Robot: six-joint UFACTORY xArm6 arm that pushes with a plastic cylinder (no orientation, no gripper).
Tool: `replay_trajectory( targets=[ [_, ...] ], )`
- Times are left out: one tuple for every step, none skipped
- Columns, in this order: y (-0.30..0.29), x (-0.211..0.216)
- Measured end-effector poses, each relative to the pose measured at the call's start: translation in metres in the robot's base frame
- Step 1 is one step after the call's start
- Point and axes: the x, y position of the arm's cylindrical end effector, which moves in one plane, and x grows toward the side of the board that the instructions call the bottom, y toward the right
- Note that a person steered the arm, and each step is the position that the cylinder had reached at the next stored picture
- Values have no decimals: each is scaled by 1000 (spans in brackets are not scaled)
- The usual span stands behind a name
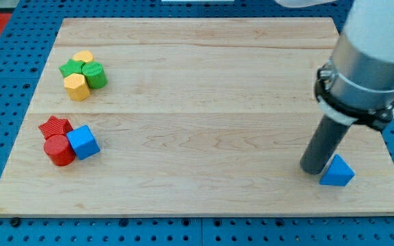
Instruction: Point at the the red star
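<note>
Red star (55, 126) lying flat, no long axis, my tip (314, 169) well apart

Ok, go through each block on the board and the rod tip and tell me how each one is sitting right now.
my tip: down on the board, beside the blue triangle, far from the red star
blue triangle: alone, lower right
red star: flat, touching the red cylinder
red cylinder: upright, against the blue cube
blue cube: flat
green star: clustered
green cylinder: clustered
yellow hexagon: clustered
yellow block: clustered, shape unclear

Arm (371, 48) cropped by the view's top edge.
</note>
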Motion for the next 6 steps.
replay_trajectory(
  targets=[
    [-53, 42],
    [-137, 54],
    [-224, 50],
    [-298, 42],
    [-368, 18],
    [-424, -19]
  ],
)
